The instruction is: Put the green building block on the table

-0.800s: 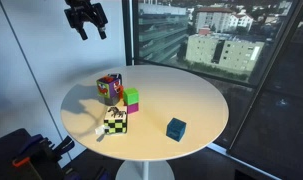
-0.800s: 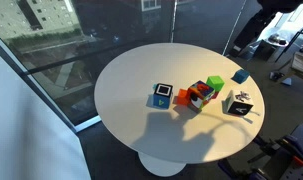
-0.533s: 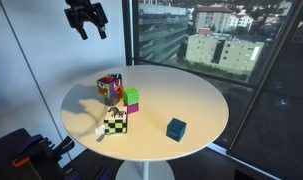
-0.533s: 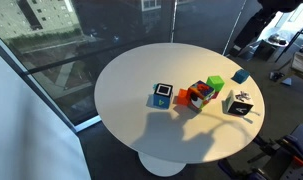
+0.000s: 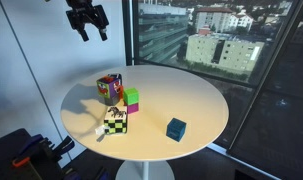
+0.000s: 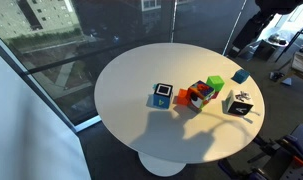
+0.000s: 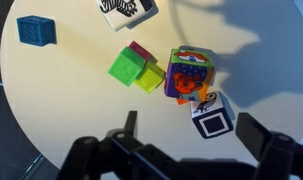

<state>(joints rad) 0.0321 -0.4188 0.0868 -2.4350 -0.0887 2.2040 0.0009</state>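
Glass-walled room over city rooftops, with a round off-white table [image 5: 196, 92] at centre on its pedestal. No visible change against the pictures of the past second: gripper [image 5: 92, 30] hanging high above the tabletop just as before, every block in its former place. Jaws spread wide and empty, plain in an exterior view and again in the wrist view, dark fingers [image 7: 130, 130] framing the lower edge. Judged from that, task hardly begun: nothing grasped, approach and descent yet to come. Green building block [image 7: 123, 66] near the middle of the tabletop, small, bright lime, clean-edged, plain-faced, much the size of its neighbours. From the side, green building block [image 5: 132, 96] apparently perched on a magenta block [image 5: 132, 107], so not yet on the table surface itself. From above, pressed against a yellower green block [image 7: 148, 76]. Just beside these, a multicoloured cube [image 7: 188, 75] and a black-and-white patterned cube [image 7: 212, 117]. Further off, a green-and-black checkered cube [image 5: 115, 121] and a dark teal cube [image 5: 176, 128] standing alone. Top face of the lime block clear, flanks partly hemmed in by neighbours; probably a job for a careful pinch from above.
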